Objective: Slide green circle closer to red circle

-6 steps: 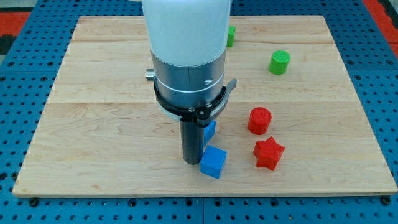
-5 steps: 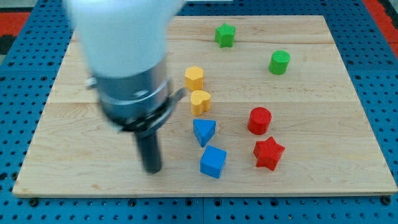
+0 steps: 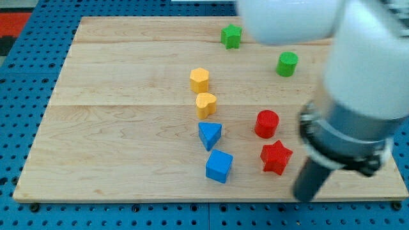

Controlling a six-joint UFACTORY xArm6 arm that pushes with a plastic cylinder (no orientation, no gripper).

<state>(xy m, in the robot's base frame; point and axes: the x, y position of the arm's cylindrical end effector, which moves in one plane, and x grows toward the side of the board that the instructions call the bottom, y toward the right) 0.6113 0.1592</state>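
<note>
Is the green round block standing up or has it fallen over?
Standing up. The green circle sits on its flat bottom on the board, round top facing up. My tip is far below it, right of the red star.

- Wooden board sat on blue pegboard.
- On it: green star, green circle, yellow hexagon, yellow heart, red circle, red star, blue triangle, blue cube.
- My tip moved near the view's bottom edge, right of red star.

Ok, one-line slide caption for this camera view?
My tip moves at the view's bottom right beside the red star, far from the green circle above the red circle.
</note>
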